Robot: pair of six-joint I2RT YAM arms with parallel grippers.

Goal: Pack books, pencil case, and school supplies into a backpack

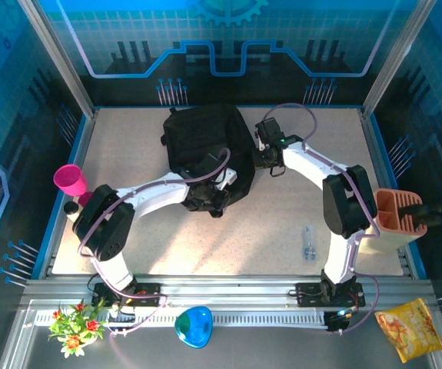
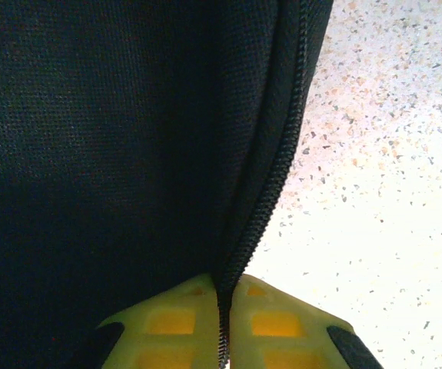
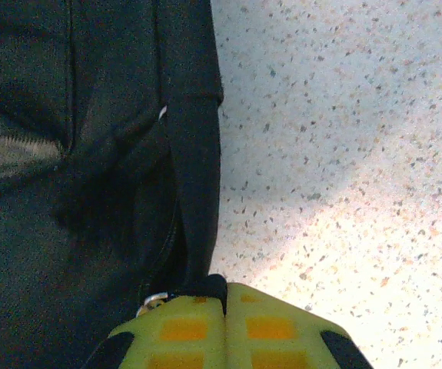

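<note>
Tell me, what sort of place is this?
Probably a robot test booth: a white left arm and right arm bolted to a metal rail, a speckled table, blue printed panels walling it in.

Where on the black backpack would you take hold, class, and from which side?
Probably its thin edge parts: the zipper seam along the near edge, or the strap on its right side. The backpack lies flat and too broad to clamp; these narrow ridges stick out sideways, so approach low across the table.

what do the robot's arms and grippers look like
The left arm and right arm have white links with bulky black joints, and a greyish-purple cable loops along each. The fingers are lime-yellow plastic with orange recessed squares.
</note>
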